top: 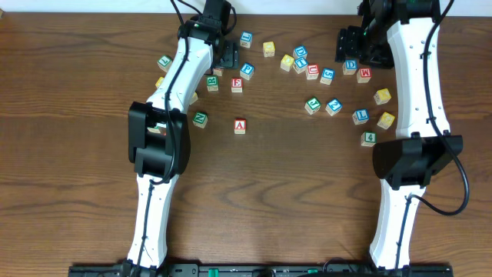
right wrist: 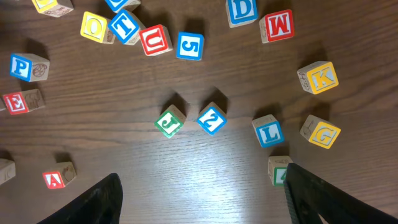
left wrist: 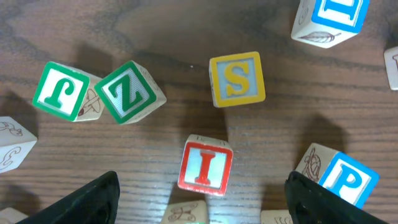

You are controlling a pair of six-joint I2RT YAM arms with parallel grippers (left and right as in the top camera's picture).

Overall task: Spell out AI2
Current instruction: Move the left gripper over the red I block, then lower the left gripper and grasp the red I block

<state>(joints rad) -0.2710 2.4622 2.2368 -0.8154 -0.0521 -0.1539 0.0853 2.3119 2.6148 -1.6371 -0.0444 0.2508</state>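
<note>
- Overhead, we are seeing the red A block (top: 241,126) sitting alone on the wooden table (top: 292,200), between the two arms and apart from the loose scatter of blocks toward the far edge.
- We are finding the blue 2 block (top: 334,106) off to the right of it, just beside a green J block (top: 312,104), with a blue L block (top: 360,116) near its other side.
- From the left wrist, we are looking down on the red I block (left wrist: 206,165), letter face up and slightly turned. A yellow S block (left wrist: 237,78) is lying beyond it, a green Z block (left wrist: 132,91) is off to one side and a blue P block (left wrist: 348,179) to the other.
- We are seeing the left gripper (left wrist: 202,186) hanging over that I block with its fingers (left wrist: 93,199) spread wide and gripping nothing. We cannot tell whether either finger is touching a block.
- From the right wrist, we are seeing the right gripper (right wrist: 202,186) spread wide too, holding nothing, with the 2 block lying on the table ahead of the gap between its fingers.
</note>
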